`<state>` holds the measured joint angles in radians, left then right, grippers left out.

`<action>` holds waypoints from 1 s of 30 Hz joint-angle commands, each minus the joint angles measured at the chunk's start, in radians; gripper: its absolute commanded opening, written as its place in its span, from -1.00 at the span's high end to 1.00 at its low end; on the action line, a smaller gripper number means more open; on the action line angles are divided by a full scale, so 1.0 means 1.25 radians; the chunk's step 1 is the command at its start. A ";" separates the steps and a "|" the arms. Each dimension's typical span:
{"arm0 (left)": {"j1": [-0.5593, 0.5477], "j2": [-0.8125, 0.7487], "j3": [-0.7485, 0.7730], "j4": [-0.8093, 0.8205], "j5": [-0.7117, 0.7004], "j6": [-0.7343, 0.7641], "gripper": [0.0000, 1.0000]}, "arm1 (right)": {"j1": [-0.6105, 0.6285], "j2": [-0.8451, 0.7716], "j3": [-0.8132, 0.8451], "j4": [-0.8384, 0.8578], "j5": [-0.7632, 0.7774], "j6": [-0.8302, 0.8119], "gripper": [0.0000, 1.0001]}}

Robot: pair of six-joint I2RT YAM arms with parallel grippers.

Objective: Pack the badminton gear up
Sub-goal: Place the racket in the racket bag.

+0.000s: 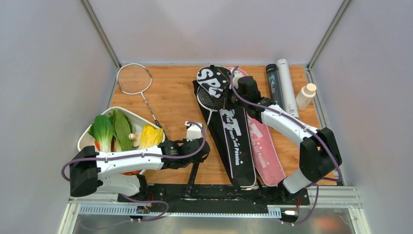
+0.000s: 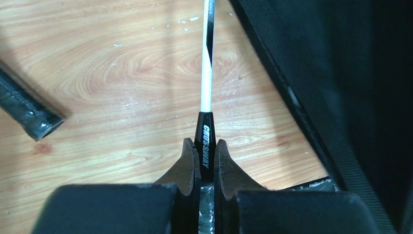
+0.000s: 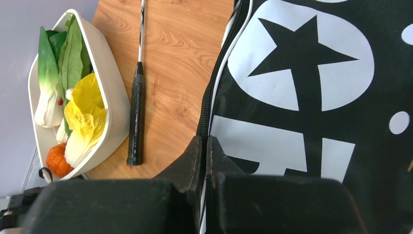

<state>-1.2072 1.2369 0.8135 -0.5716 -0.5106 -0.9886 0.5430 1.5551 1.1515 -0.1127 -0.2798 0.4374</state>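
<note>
One racket [image 2: 206,73] is the piece in hand. It is held up off the tabletop with its black throat clenched in the left fingers [image 2: 187,163] and its head at the open left edge of the black "SPORT" bag [image 1: 234,141], seemingly tucked partly under the flap. The right fingers [image 3: 192,158] are pinched shut on that bag's zipper edge, holding the mouth.

To do this step well, I would keep the zipper edge lifted and slide the racket along its own length, swinging the handle rightward so that it lines up with the bag.

Its long axis runs from the handle at the near edge to the head at the far side, leaning slightly right and crossing the bag's length at a shallow angle.
</note>
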 commanded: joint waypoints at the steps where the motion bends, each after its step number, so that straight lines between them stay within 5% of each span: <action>1: 0.003 -0.034 -0.014 0.137 0.000 0.022 1.00 | 0.002 0.000 0.035 0.020 -0.071 0.026 1.00; 10: 0.108 0.070 0.099 0.126 0.076 -0.041 1.00 | 0.042 -0.030 -0.063 0.125 -0.043 0.129 1.00; 17: 0.128 0.129 0.163 0.108 -0.052 -0.112 1.00 | 0.050 -0.041 -0.119 0.189 -0.040 0.181 1.00; 23: 0.137 0.190 0.194 0.171 -0.042 -0.153 1.00 | 0.056 -0.057 -0.132 0.196 -0.045 0.212 1.00; 30: 0.137 0.189 0.164 0.242 -0.006 -0.117 0.11 | 0.046 -0.070 -0.144 0.176 0.002 0.179 1.00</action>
<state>-1.0622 1.5024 1.0069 -0.4259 -0.4728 -1.1374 0.5922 1.5021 0.9714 0.0837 -0.2367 0.6498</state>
